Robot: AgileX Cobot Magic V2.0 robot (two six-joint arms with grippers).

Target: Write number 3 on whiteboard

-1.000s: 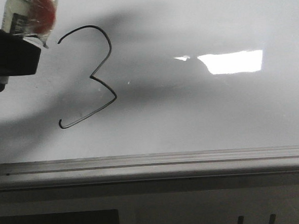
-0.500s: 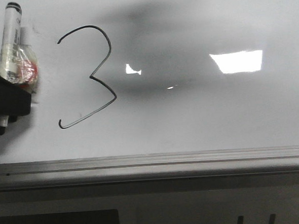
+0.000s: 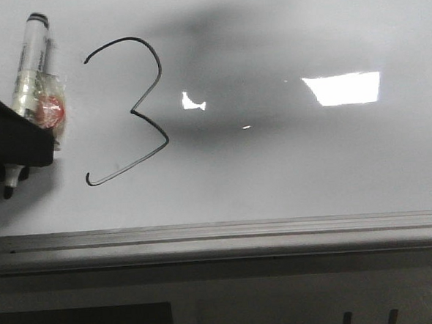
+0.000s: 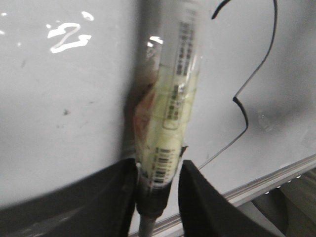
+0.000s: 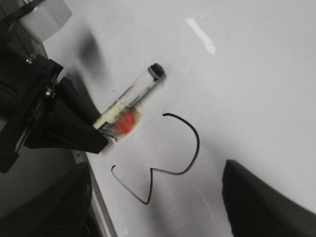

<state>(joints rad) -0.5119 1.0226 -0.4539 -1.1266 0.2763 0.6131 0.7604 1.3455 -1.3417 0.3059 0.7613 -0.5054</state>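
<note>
L claw [image 4: 158, 182] grips marker [image 3: 29, 78], barcode label unreadable; "3" [image 3: 125, 112] on whiteboard [image 3: 312, 171]; R claw [image 5: 158, 197] open.

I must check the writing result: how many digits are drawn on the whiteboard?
1. A single number 3 on the whiteboard, just right of the marker held by the left gripper.

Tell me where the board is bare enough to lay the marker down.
Free: the whiteboard right of the number 3, around the bright light reflection, down to the grey rim. Crowded: the left edge, where the left gripper holds the marker beside the 3.
</note>
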